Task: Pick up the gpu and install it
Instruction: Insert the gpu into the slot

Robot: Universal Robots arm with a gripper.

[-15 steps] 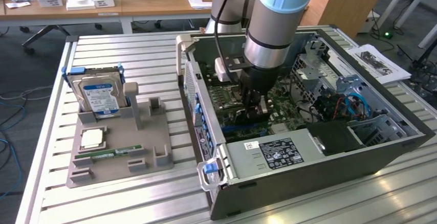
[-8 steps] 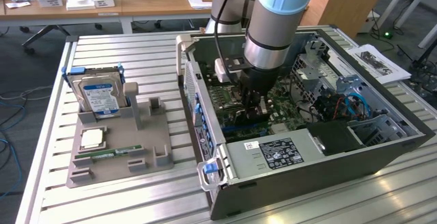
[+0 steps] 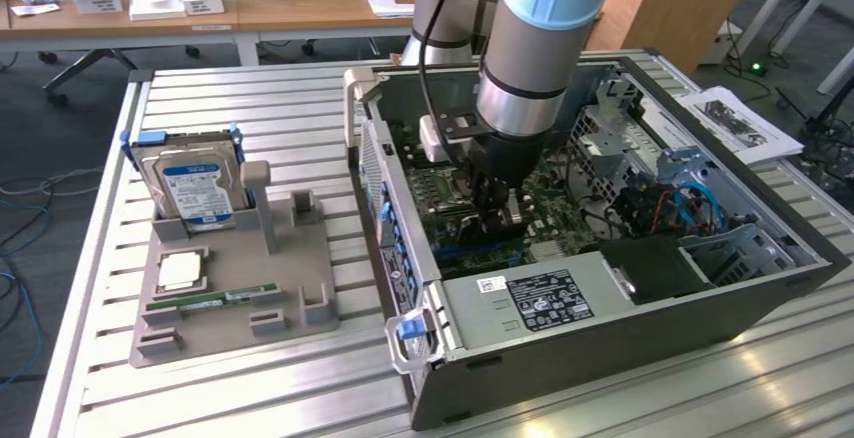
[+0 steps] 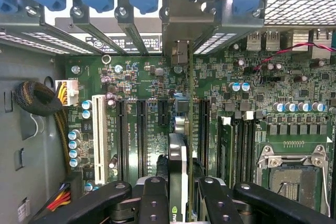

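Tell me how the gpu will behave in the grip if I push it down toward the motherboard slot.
The gpu, seen edge-on between the end effector fingers, looks like a thin rigid card, so it probably won't flex much. Held by its narrow edge, it may tilt if pushed off-axis. Its bracket sits near the case's rear slot frame and could snag there.

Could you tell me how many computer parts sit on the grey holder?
3: a hard drive standing upright, a square chip lying flat beside it, a green memory stick beside the chip.
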